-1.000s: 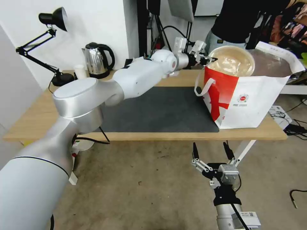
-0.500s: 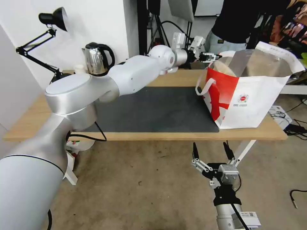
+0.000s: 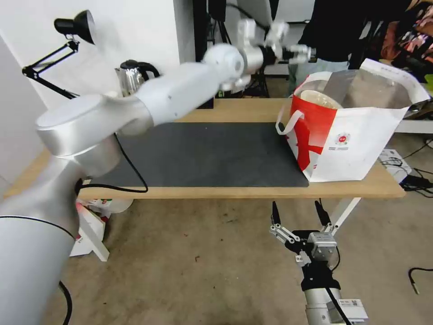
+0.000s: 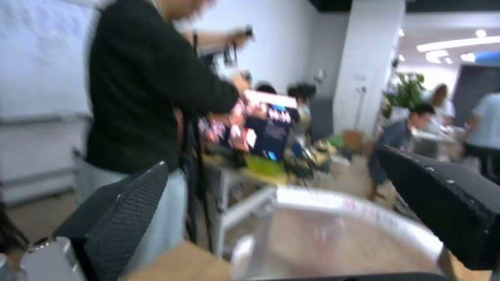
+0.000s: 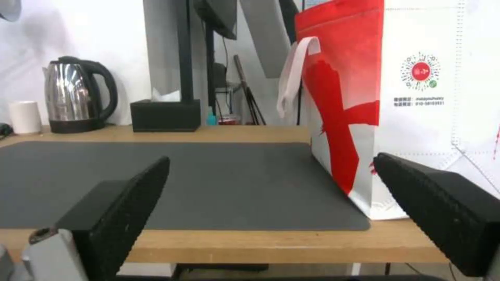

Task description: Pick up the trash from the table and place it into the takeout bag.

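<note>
The takeout bag (image 3: 356, 144), white and red with a foil lining, stands open at the right end of the table (image 3: 252, 192). A shallow tan bowl (image 3: 318, 98) lies inside it against the near-left wall. My left gripper (image 3: 301, 48) hangs above and behind the bag's left rim. In the left wrist view this left gripper (image 4: 271, 160) is open and holds nothing, with the bag's rim (image 4: 338, 201) below it. My right gripper (image 3: 295, 206) waits open below the table's front edge, and the right wrist view faces the bag (image 5: 416, 97) between its open fingers (image 5: 130, 203).
A dark-grey mat (image 3: 216, 153) covers the middle of the table. A steel kettle (image 5: 73, 95), a white cup (image 5: 24, 117) and a black tissue box (image 5: 165, 115) stand along the far edge. A black desk lamp (image 3: 72, 27) rises at the far left.
The tan bowl, held tilted at the bag's mouth a second ago, has dropped inside. My left gripper has let go and risen up and away from the rim.
</note>
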`<state>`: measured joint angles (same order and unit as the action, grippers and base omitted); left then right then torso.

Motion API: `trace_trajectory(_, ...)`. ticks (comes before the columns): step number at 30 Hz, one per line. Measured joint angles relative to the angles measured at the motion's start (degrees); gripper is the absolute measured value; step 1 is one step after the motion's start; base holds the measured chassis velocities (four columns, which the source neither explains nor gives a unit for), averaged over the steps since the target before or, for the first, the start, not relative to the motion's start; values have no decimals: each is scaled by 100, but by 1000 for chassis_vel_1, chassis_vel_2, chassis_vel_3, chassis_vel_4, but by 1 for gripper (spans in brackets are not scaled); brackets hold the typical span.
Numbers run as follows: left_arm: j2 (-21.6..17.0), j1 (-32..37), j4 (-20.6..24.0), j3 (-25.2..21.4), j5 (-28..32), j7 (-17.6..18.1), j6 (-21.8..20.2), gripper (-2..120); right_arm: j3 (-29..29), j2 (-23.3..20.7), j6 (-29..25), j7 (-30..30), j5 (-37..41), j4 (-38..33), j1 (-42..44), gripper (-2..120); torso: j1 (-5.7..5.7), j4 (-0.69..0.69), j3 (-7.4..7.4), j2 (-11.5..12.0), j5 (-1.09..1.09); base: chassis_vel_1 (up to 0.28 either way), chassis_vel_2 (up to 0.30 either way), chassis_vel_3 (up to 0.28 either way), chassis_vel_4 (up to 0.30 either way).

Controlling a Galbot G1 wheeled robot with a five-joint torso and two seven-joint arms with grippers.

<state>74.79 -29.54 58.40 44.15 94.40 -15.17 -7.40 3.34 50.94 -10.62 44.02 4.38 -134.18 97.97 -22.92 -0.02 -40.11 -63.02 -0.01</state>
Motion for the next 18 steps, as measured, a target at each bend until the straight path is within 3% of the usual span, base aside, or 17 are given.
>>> trace_trajectory(1, -285, -50, 290, -44, 3, 134, 82, 100, -1, 0, 0, -1, 0, 0, 1, 100, 0, 2, 0, 0, -1, 0, 0, 0, 0)
trace_trajectory(2, -285, -50, 290, -44, 3, 134, 82, 100, -1, 0, 0, -1, 0, 0, 1, 100, 0, 2, 0, 0, -1, 0, 0, 0, 0)
trace_trajectory(4, -1079, -86, 1027, -96, -189, 450, 352, 100, 0, 0, 0, 0, 0, 0, -1, 100, 0, 2, 1, 0, -1, 0, 0, 0, 0)
trace_trajectory(5, -1079, -86, 1027, -96, -189, 450, 352, 100, 0, 0, 0, 0, 0, 0, -1, 100, 0, 2, 1, 0, -1, 0, 0, 0, 0)
trace_trajectory(9, -3028, 607, 2851, -684, -1060, 1107, 826, 100, -1, -1, 0, -1, 0, 1, 0, 100, 0, 5, 0, 0, -6, 0, 0, 0, 0)
trace_trajectory(10, -3028, 607, 2851, -684, -1060, 1107, 826, 100, -1, -1, 0, -1, 0, 1, 0, 100, 0, 5, 0, 0, -6, 0, 0, 0, 0)
trace_trajectory(13, -4144, 1768, 3893, -1952, -1704, 1344, 884, 100, 0, 0, -1, 0, 0, 0, 0, 100, 0, 3, 1, 0, -5, 0, 0, 0, 0)
trace_trajectory(14, -4584, 2510, 4289, -2816, -1959, 1374, 901, 100, 0, 0, -1, 0, 0, 0, 0, 100, 0, 5, 1, 0, -3, 0, 0, 0, 0)
trace_trajectory(15, -4584, 2510, 4289, -2816, -1959, 1374, 901, 100, 0, 0, -1, 0, 0, 0, 0, 100, 0, 5, 1, 0, -3, 0, 0, 0, 0)
trace_trajectory(18, -5210, 4636, 4820, -4715, -2449, 1377, 1067, 100, 0, 1, -1, 0, 0, 0, 0, 100, 2, 7, 2, -1, 1, 0, 0, 0, 0)
